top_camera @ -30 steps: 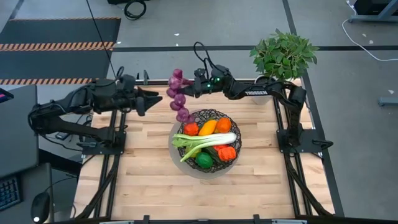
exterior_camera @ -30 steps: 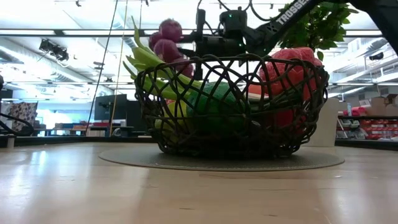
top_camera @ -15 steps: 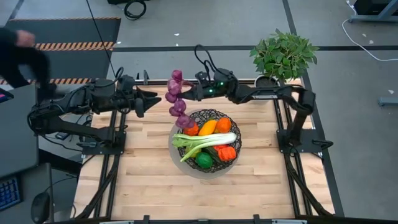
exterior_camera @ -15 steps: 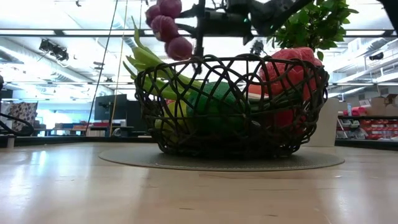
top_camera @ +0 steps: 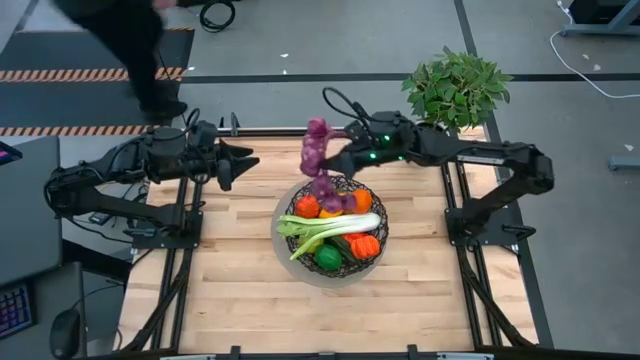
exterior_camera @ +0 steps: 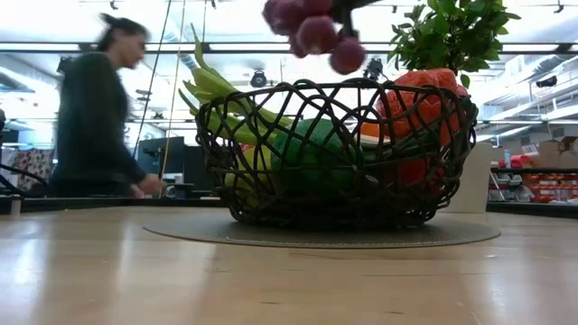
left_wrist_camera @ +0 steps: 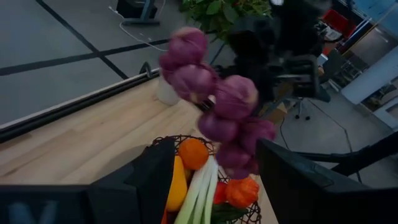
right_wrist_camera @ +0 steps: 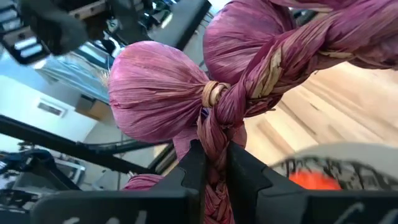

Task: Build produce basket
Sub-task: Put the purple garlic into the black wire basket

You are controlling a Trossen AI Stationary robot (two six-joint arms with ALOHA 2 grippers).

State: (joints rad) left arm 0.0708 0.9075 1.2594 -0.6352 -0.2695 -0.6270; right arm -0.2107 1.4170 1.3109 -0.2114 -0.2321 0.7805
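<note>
The dark wire basket [top_camera: 343,183] [exterior_camera: 334,153] stands mid-table on its pale round base, holding a leek [top_camera: 330,228], a red pepper [top_camera: 365,245], a green pepper [top_camera: 328,258] and orange pieces. The purple onion bunch [top_camera: 318,160] [exterior_camera: 312,27] [left_wrist_camera: 217,106], several bulbs on a braided stem, hangs over the basket's far part from my right gripper [top_camera: 345,160] [right_wrist_camera: 214,168], which is shut on it. My left gripper [top_camera: 245,160] [left_wrist_camera: 217,186] waits open near the table's far left, pointing at the basket. My right gripper pinches the bunch's braided stem [right_wrist_camera: 214,134] between its two fingers, just below a tied knot between two bulbs. The fingers come nearly level from the table's right side. The bunch dangles below the fingers, its lowest bulb [exterior_camera: 348,54] above the basket's rim.
A leafy potted plant [top_camera: 455,90] stands at the table's far right corner, close behind my right arm. A person [exterior_camera: 95,117] walks past beyond the table's far left. Bare wooden tabletop [top_camera: 230,290] lies in front of and beside the basket.
My right gripper has risen and gone toward the table's right edge, rolling as it went. The bunch has come from beyond the basket's far-left rim to above the basket's far part, swinging. A person has walked into view behind the table.
</note>
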